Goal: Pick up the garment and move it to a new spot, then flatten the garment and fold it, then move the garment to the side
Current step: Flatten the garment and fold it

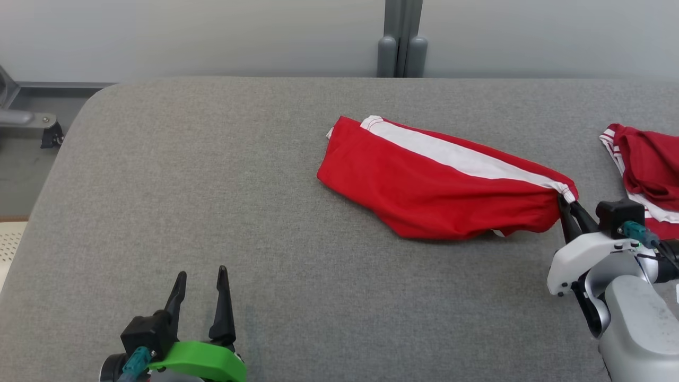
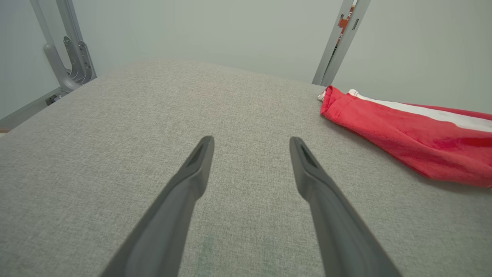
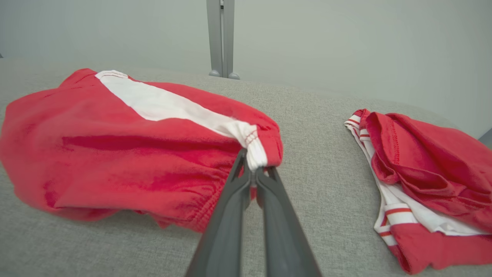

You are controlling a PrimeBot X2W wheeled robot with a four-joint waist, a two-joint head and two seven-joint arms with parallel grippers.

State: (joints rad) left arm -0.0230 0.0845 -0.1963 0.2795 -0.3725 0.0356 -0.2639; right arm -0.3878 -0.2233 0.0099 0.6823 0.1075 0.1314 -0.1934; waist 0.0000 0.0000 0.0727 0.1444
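Nearest you, at the near left of the grey fabric-covered table, your left gripper sits over bare surface. Its two dark fingers are spread wide with nothing between them, pointing toward the far edge.

At the near right, your right gripper comes in from the right side with its jaws pressed together. They are pinching the right-hand corner of the red garment, just where its white stripe ends at a hem with red stitching.

From that pinched corner the red garment stretches away to the left and far. It lies a little right of the table's middle, well apart from your left gripper. Most of it rests on the fabric. The near edge is bunched and wrinkled, and the white stripe runs along the far side.

Just right of your right gripper a second red garment lies crumpled at the table's right edge. It has white trim with red lines, and bare table separates it from the first.

Beyond the far edge, a grey post stands against a pale wall.
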